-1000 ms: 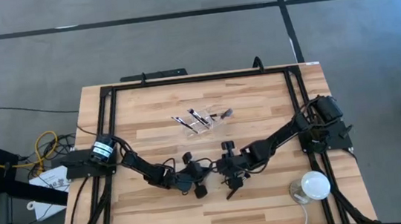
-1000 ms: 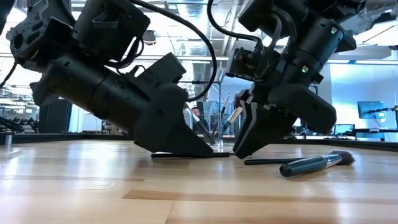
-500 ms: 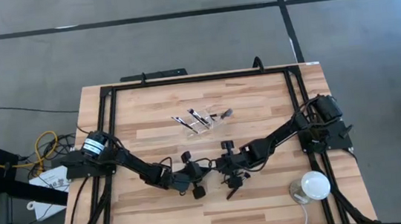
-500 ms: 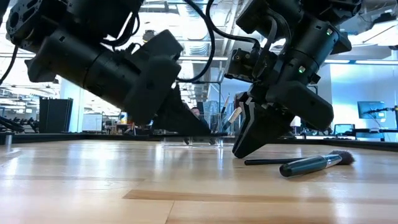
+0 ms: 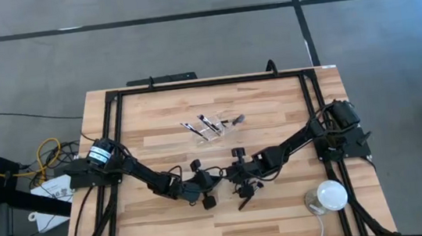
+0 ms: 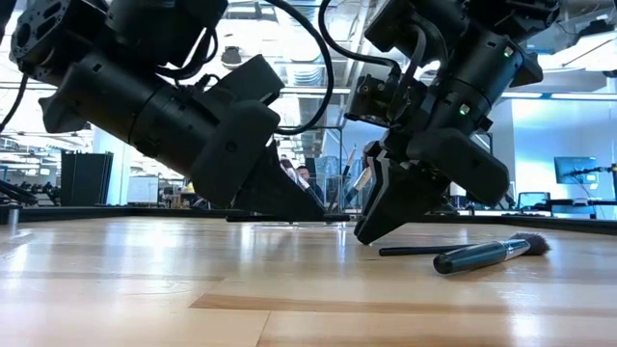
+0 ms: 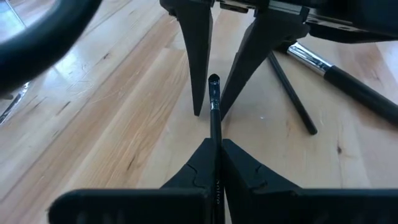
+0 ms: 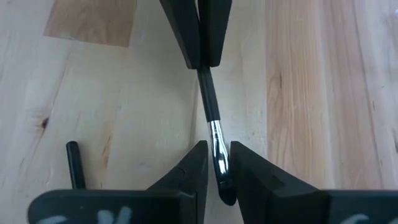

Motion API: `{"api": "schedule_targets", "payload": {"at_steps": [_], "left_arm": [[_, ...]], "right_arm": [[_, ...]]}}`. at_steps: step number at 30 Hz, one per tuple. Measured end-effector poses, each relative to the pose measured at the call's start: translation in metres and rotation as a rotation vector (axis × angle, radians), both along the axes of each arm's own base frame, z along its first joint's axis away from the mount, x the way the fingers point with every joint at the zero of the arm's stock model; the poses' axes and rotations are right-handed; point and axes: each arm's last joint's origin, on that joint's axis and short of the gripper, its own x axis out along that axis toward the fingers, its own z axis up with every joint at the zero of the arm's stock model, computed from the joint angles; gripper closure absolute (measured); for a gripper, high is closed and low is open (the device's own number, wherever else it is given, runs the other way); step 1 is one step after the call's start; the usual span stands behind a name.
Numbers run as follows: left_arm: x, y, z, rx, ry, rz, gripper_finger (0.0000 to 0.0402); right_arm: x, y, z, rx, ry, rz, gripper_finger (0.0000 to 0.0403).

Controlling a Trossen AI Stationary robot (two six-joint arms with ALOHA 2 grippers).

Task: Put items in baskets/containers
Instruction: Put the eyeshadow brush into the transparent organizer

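Two grippers are meeting over the middle of the wooden worktop (image 5: 159, 225), and we are reading across from the left. We are seeing the left gripper (image 7: 216, 144) pinching one slim dark brush (image 7: 214, 112) by its handle, its fingers closed tight on it and the shaft lying level just above the wood. We are watching that brush's tip reaching between the fingers of the right gripper (image 8: 215, 163), which are standing narrowly parted on either side of the silver ferrule without clearly clamping it. To the right of that gripper, two more brushes (image 6: 487, 253) are lying flat on the wood, one thin and black, one thicker with a silver band. Farther back, the clear container (image 5: 212, 127) is sitting near the far centre with several brushes in it.
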Motion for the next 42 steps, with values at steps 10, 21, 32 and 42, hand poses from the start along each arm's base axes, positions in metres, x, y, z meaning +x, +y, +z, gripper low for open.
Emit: {"api": "schedule_targets", "payload": {"at_steps": [10,21,32,42], "left_arm": [[-0.001,0.001,-0.001,-0.005,0.022,0.012,0.0388],[-0.001,0.002,-0.002,-0.006,0.025,0.018,0.0397],[-0.004,-0.001,0.031,0.009,-0.028,-0.009,0.0366],[-0.051,0.008,0.122,0.039,-0.041,-0.044,0.0363]], "right_arm": [[0.002,0.001,0.001,-0.008,-0.02,0.033,0.0379],[0.001,0.005,0.002,-0.032,-0.022,0.075,0.0401],[0.003,0.007,0.009,-0.075,-0.023,0.059,0.0402],[0.018,0.008,0.088,-0.491,0.206,0.065,0.0403]]}}
